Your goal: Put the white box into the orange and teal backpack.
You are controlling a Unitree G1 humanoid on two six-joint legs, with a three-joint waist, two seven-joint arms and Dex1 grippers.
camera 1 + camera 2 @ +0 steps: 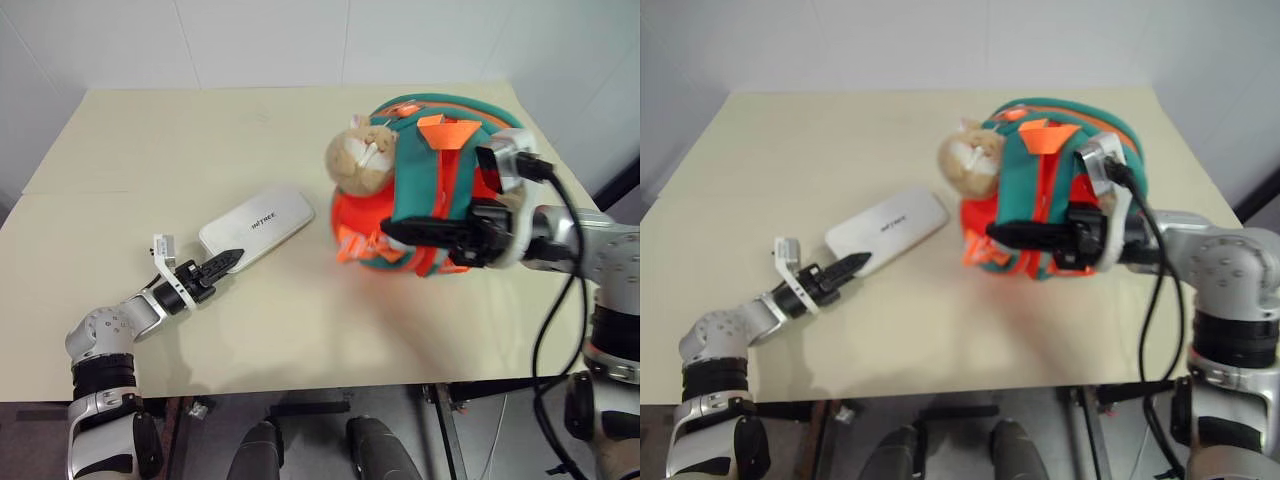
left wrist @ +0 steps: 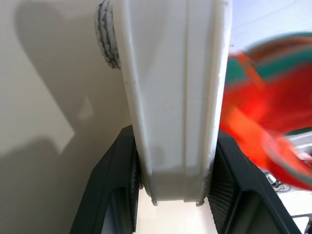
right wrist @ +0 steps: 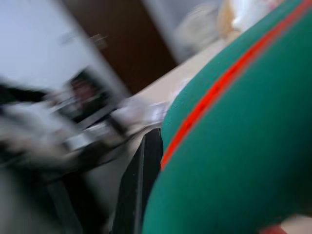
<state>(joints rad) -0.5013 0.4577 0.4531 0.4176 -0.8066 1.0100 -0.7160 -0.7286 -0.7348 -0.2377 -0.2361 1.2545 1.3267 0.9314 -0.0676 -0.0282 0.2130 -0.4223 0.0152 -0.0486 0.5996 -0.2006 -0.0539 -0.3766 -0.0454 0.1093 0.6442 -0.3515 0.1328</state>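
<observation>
Clamped across one short end of the white box (image 1: pixel 257 228) by the left gripper (image 1: pixel 226 261), a little above the table (image 1: pixel 150 140) just beside the orange and teal backpack (image 1: pixel 440 190). Looks stiff, light and slick-shelled, best pinched across its thin edges. Right gripper (image 1: pixel 400 230) shut on a teal strap (image 1: pixel 425 185), steadying soft, floppy fabric.
</observation>
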